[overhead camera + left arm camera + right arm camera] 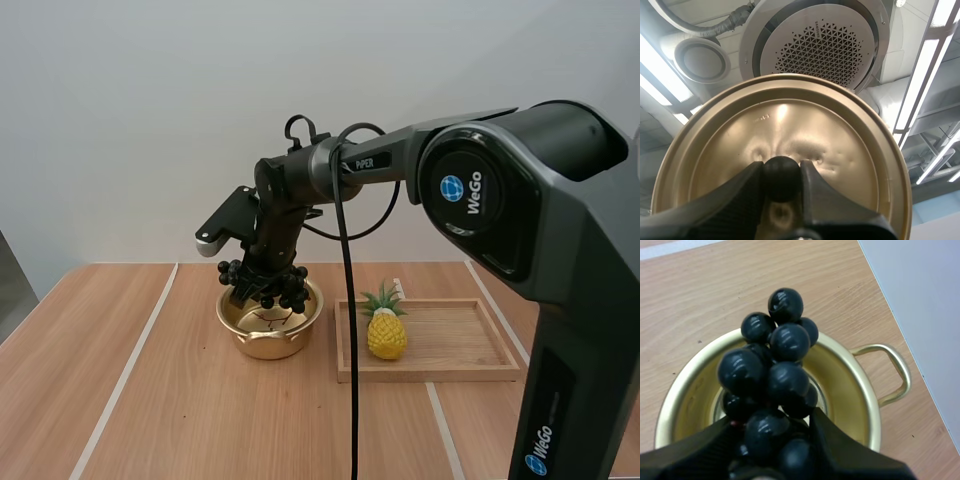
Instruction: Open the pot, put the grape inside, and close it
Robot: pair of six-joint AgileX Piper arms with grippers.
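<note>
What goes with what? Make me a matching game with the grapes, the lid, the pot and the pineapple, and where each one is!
Things
1. grapes
2. lid
3. pot
4. pineapple

Places
A. on the wooden tray
B. held in the left fingers
C. standing open on the table
D. pinched in the right fingers, just above the pot

Pairs: 1-D, 2-B, 3-C, 4-A
</note>
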